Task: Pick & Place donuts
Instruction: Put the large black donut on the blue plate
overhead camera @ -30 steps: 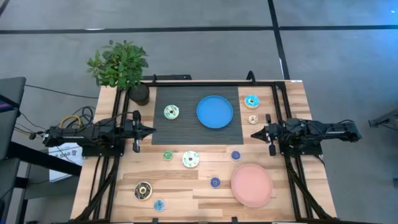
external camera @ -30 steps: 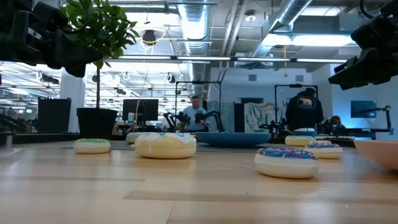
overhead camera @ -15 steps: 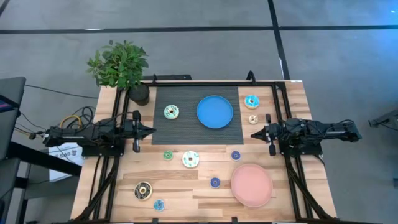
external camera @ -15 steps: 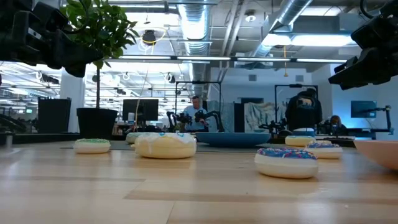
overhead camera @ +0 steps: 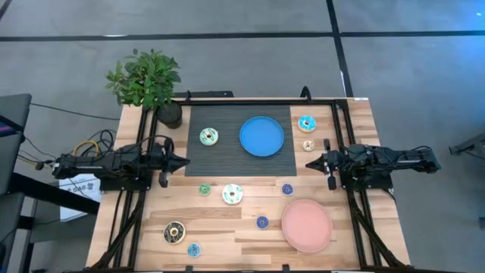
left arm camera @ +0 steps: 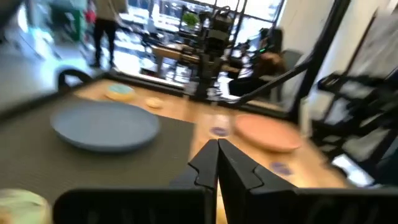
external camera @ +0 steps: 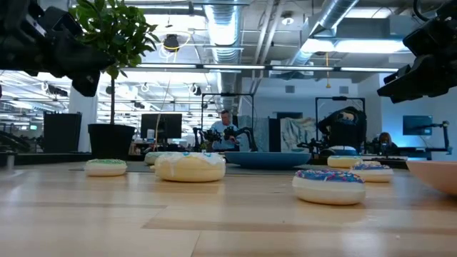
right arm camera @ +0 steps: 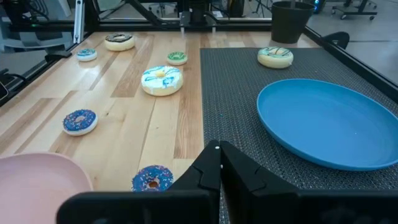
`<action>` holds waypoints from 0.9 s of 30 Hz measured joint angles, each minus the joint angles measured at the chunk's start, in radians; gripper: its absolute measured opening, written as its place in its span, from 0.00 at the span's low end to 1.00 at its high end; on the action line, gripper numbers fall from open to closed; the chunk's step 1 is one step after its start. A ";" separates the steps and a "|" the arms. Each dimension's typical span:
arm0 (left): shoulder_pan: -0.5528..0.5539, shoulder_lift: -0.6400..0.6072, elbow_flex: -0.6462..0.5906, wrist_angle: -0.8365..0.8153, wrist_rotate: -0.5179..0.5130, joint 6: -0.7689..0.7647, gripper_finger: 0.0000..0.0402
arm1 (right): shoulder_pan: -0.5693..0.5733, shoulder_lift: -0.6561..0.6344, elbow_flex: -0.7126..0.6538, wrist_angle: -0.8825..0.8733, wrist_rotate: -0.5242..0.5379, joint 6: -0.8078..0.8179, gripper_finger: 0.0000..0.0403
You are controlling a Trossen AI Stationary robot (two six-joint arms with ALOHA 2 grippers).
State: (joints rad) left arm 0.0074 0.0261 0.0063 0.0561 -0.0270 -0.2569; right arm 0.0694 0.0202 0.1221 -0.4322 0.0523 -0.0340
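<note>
- The left gripper, a dark two-finger pincer, hangs over the left edge of the ribbed black mat; its fingers are pressed together, holding nothing.
- The right gripper hovers at the mat's right edge, its fingers likewise pressed together and empty.
- The table is pale wooden planking with visible grain, framed by dark metal rails.
- A flat round glossy blue plate sits on the mat; a flat round matte pink plate rests on the bare wood near the front right.
- On the mat, left of the blue plate, lies a white-green iced donut.
- A larger white-iced donut with green and blue flecks lies on the wood just in front of the mat, with a small green ring to its left.
- Two small blue sprinkled rings lie nearby: one by the mat's front right corner, one just left of the pink plate.
- A dark brown ring and a small turquoise ring sit at the front left.
- At the back right, a turquoise donut lies with a small tan ring just in front of it.
- A leafy green plant in a dark pot stands at the back left corner.
</note>
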 joint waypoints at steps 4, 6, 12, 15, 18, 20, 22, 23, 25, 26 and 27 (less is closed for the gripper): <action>0.000 0.000 0.000 0.005 0.020 -0.130 0.00 | 0.000 0.000 0.000 0.000 0.000 0.000 0.00; 0.000 0.000 0.000 0.009 0.015 -0.175 0.00 | 0.000 0.000 0.000 0.000 0.000 0.000 0.00; 0.000 0.000 0.000 0.001 0.011 -0.153 0.00 | 0.000 0.000 0.000 0.000 0.000 0.000 0.00; 0.000 0.000 0.000 -0.003 -0.005 -0.152 0.00 | 0.000 0.000 0.000 0.000 0.000 0.000 0.00; 0.000 0.000 0.000 -0.015 -0.004 -0.152 0.00 | 0.000 0.000 0.000 0.000 0.000 0.000 0.00; 0.000 0.000 0.000 -0.015 -0.005 -0.152 0.00 | 0.000 0.000 0.000 0.000 0.000 0.000 0.00; 0.000 0.000 0.000 -0.015 -0.005 -0.152 0.00 | 0.000 0.000 0.000 0.000 0.000 0.000 0.00; 0.000 0.000 0.000 -0.015 -0.005 -0.152 0.00 | 0.000 0.000 0.000 0.000 0.000 0.000 0.00; 0.000 0.000 0.000 -0.015 -0.010 -0.147 0.00 | 0.000 0.000 0.000 0.000 0.000 0.000 0.00; 0.000 0.000 0.000 -0.015 -0.015 -0.148 0.00 | 0.000 0.000 0.000 0.000 0.000 0.000 0.00; 0.000 0.000 0.000 -0.014 -0.024 -0.147 0.00 | 0.000 0.000 0.000 0.000 0.000 0.000 0.00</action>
State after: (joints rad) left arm 0.0078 0.0261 0.0064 0.0420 -0.0513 -0.4043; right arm 0.0695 0.0204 0.1220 -0.4324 0.0521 -0.0340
